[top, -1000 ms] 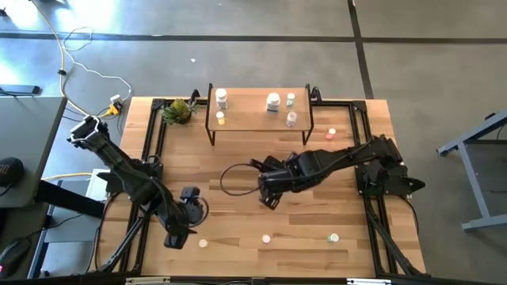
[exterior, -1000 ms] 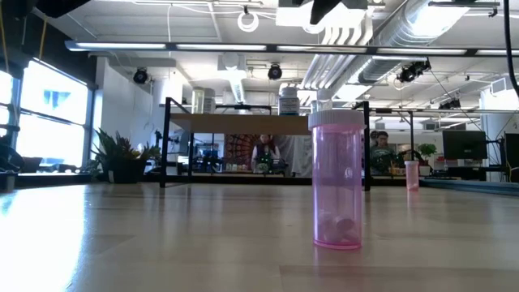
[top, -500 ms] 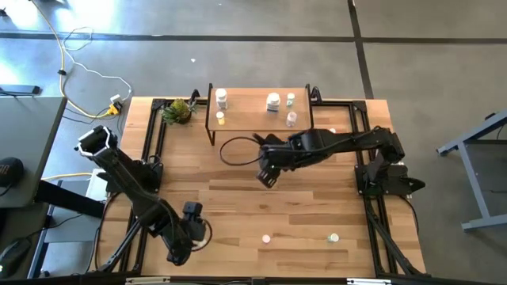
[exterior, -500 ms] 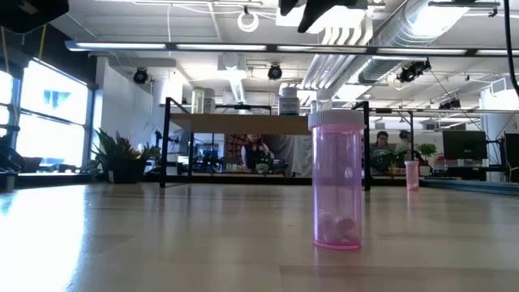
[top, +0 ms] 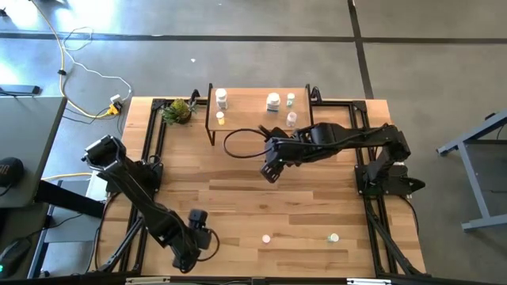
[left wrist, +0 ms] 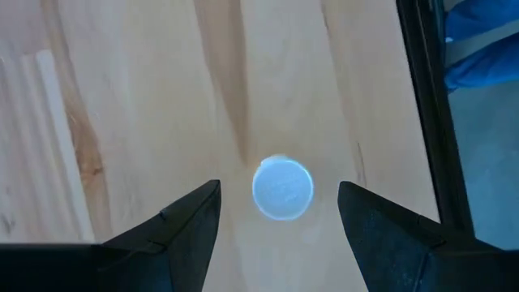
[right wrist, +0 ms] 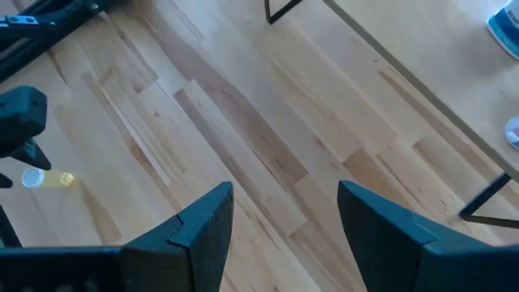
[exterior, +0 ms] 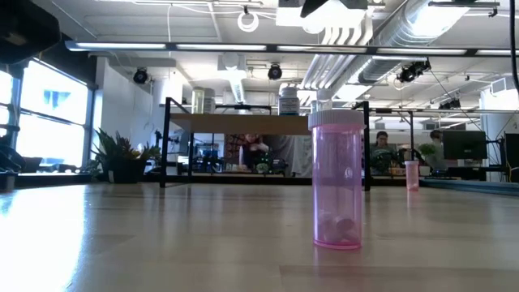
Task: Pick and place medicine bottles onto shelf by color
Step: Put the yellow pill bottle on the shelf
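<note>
My left gripper (top: 187, 255) (left wrist: 278, 191) is open near the table's front left. It points down over a small yellow bottle with a white cap (left wrist: 282, 188) (right wrist: 49, 179) that stands on the table, one finger on either side and apart from it. My right gripper (top: 270, 173) (right wrist: 284, 195) is open and empty above the table's middle, in front of the shelf (top: 260, 119). The shelf carries two white bottles (top: 222, 98) (top: 273, 101) and small yellow (top: 220, 118), green (top: 291, 99) and pink (top: 291, 119) ones. A pink bottle (top: 266, 237) (exterior: 336, 180) and a green one (top: 333, 237) stand near the front edge.
A green leafy plant (top: 179, 110) sits at the far left corner beside the shelf. Black frame rails (top: 150, 150) run along the table's sides. In the low view another small bottle (exterior: 412, 174) stands far right. People show in the room behind the table.
My left gripper has gone toward the table's near edge and now stands over the yellow bottle. My right gripper has gone toward the far edge, nearer the shelf. No bottle has moved.
</note>
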You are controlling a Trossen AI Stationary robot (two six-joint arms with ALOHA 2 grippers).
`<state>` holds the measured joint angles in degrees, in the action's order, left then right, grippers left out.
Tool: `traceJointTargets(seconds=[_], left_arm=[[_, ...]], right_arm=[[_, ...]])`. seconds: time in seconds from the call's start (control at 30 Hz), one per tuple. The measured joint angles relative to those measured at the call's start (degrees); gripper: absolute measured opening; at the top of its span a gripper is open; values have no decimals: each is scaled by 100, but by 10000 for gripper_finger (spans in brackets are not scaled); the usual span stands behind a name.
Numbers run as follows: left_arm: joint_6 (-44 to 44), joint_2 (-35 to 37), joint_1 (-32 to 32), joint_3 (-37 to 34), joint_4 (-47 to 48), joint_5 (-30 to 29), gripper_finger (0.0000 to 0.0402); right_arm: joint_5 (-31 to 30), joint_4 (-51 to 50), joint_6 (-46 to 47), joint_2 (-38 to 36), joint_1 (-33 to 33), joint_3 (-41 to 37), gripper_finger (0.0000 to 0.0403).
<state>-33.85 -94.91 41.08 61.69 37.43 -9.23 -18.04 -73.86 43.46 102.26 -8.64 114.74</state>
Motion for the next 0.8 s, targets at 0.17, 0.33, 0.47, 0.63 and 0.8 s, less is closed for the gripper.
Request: traceJointTargets(seconds=[0.17,0.33,0.47,0.63,0.8], left_arm=[[-6,-162,0,0,-196,55,241],[-51,-248,-2,0,-190,58,228],[-96,-267,-4,0,-174,20,199],[-98,-267,-4,0,-173,17,151],[-94,-267,-46,0,-171,20,111]], right_arm=[[0,-3,-2,0,0,0,213],[0,-5,-2,0,0,0,213],[0,-7,-2,0,0,0,213],[0,-12,-2,0,0,0,213],[-1,-11,-80,0,0,0,213]])
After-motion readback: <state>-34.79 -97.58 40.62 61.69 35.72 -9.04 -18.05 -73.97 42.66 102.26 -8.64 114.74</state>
